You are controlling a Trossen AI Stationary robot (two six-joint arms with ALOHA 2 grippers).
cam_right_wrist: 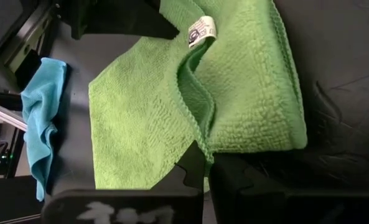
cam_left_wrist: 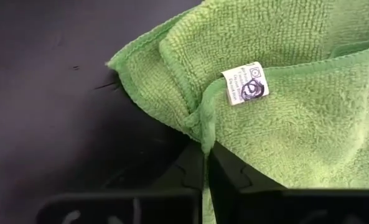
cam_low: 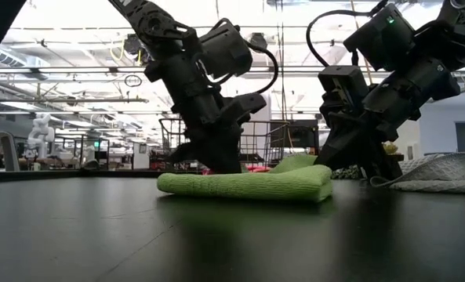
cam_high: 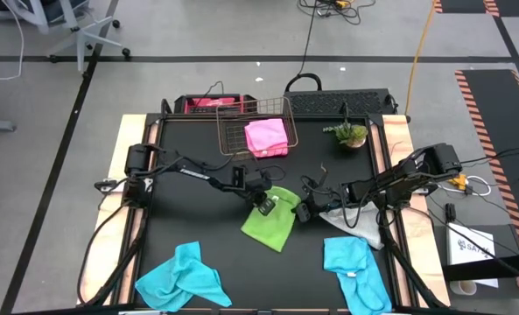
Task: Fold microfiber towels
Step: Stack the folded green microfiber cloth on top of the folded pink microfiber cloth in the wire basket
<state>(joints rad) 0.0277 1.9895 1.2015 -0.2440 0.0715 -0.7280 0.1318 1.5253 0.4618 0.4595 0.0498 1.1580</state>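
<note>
Black bench (cam_high: 198,227): lime green towel (cam_high: 272,223) mid-fold at centre, left claw (cam_high: 266,206) and right claw (cam_high: 305,210) each clamped on an edge. Pink towel (cam_high: 266,137) basketed (seemingly done); grey, two turquoise unfolded.

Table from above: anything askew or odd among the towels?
The grey towel lies crumpled near the table's right edge. Both turquoise towels lie bunched at the front. Both claws, left claw and right claw, pinch the green towel.

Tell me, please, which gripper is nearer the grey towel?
Right. The right gripper sits just beside the grey towel, pinching the green towel; the left gripper is farther.
</note>
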